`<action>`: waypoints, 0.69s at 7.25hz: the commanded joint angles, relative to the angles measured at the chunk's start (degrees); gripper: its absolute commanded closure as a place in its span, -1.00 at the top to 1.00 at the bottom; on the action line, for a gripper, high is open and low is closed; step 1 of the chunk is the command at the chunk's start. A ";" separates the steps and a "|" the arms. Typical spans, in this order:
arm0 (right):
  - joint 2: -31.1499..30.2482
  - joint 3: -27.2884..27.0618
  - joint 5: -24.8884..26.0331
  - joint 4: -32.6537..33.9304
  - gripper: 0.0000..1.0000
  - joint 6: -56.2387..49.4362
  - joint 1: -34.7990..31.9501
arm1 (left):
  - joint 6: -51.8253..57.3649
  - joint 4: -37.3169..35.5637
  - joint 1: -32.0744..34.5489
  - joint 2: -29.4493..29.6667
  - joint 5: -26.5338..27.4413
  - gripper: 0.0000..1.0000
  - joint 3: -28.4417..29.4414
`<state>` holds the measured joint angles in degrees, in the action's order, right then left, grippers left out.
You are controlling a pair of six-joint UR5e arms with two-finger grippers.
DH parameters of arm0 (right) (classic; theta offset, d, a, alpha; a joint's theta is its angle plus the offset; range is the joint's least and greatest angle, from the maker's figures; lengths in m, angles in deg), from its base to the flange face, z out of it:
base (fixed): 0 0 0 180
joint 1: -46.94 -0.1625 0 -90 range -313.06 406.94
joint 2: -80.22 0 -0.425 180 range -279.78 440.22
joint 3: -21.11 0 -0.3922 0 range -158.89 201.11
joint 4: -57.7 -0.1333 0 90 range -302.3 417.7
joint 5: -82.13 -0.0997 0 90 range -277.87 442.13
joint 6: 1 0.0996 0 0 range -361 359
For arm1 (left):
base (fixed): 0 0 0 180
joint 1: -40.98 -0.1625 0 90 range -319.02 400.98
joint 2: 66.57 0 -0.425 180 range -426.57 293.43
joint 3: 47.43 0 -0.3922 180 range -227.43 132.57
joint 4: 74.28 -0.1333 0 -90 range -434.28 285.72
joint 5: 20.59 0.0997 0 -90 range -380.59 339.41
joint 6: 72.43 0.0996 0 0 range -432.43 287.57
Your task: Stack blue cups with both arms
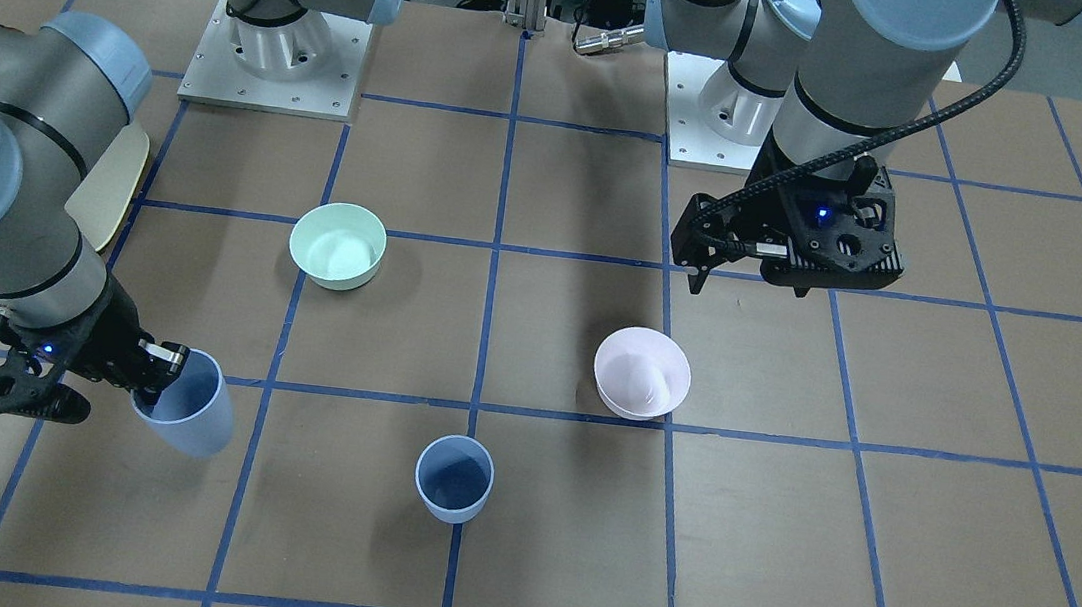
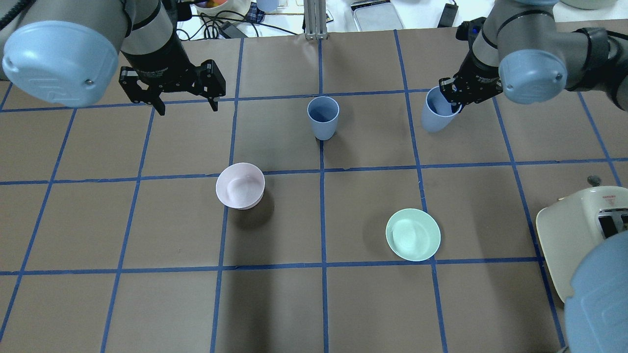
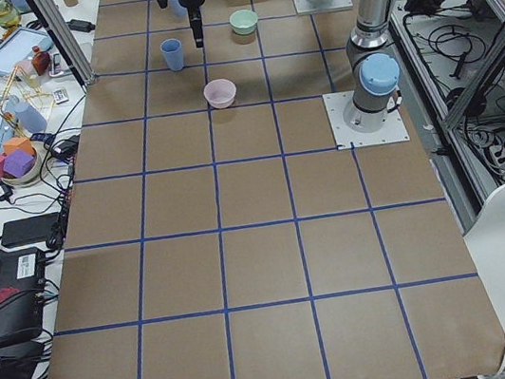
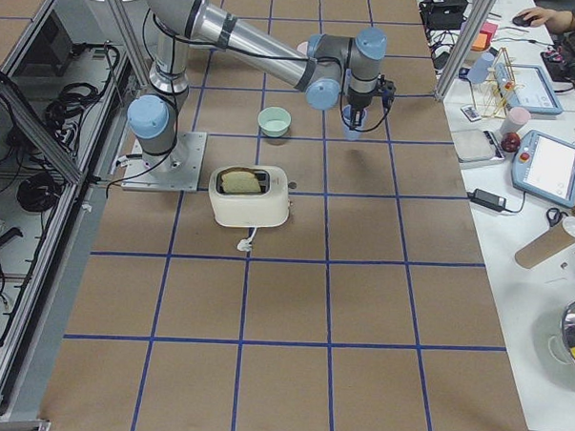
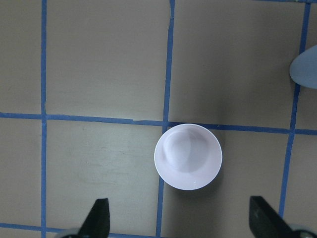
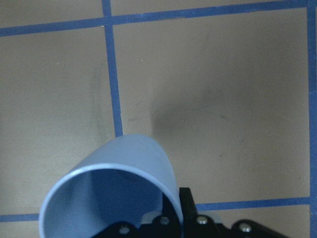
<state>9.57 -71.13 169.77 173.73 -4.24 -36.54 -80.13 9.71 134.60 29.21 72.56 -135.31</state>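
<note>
One blue cup stands upright on the table at the far middle, also seen in the front view. My right gripper is shut on the rim of the second blue cup and holds it tilted, to the right of the standing cup. The front view shows this held cup and the right gripper; the right wrist view shows the cup's open mouth. My left gripper is open and empty, hovering left of the standing cup, above the pink bowl.
A pale pink bowl sits left of centre. A mint-green bowl sits right of centre. A cream toaster stands on the table's right side, near my right arm's base.
</note>
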 commanded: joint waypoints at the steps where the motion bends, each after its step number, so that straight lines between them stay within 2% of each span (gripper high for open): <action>1: 0.77 9.21 -0.45 -7.33 -1.00 4.69 -4.39 | -0.03 -0.14 -0.10 -0.06 0.10 1.00 0.07; 2: 1.91 13.88 -0.54 -11.31 -1.00 11.60 -7.98 | -0.03 -0.14 0.07 -0.06 0.19 1.00 -0.02; 4: 6.21 18.74 -0.88 -12.84 -1.00 29.67 -17.37 | -0.03 -0.14 0.07 -0.06 0.19 1.00 -0.02; 5: 8.93 21.03 -0.80 -12.59 -1.00 32.48 -20.29 | -0.20 -0.23 0.07 0.03 -0.34 1.00 -0.11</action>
<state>15.48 -52.99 169.06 161.55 21.74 -52.67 -80.21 9.55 134.65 29.16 72.61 -135.33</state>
